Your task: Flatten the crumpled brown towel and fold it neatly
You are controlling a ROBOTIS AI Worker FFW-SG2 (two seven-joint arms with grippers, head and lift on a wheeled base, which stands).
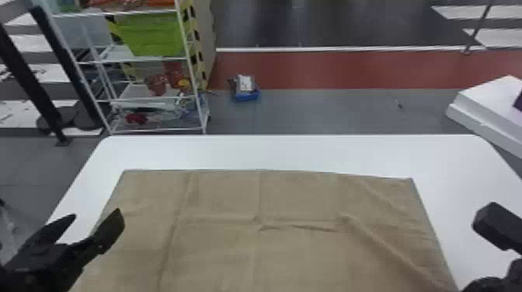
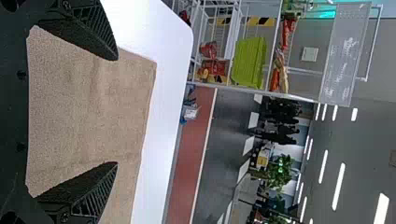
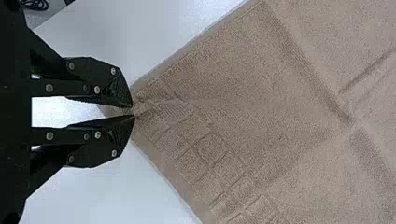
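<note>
The brown towel (image 1: 248, 252) lies spread over the white table, mostly flat, with creases and a small ridge near its middle. Over its left edge is my left gripper (image 1: 99, 217), its fingers apart. From the left wrist view, the towel (image 2: 88, 116) appears beyond the open left gripper (image 2: 116, 111), with no cloth between the tips. At the lower right, part of my right gripper (image 1: 491, 284) shows beside the towel's right edge. Seen from its wrist, the right gripper (image 3: 134, 111) is closed on a corner of the towel (image 3: 243, 107), where the cloth puckers at the fingertips.
The white table (image 1: 272, 151) shows bare surface along its far side and beside the towel. Behind it at the left stands a wire shelf (image 1: 151, 60) with a green bin (image 1: 155, 35). A white object (image 1: 489, 105) stands past the table's right side.
</note>
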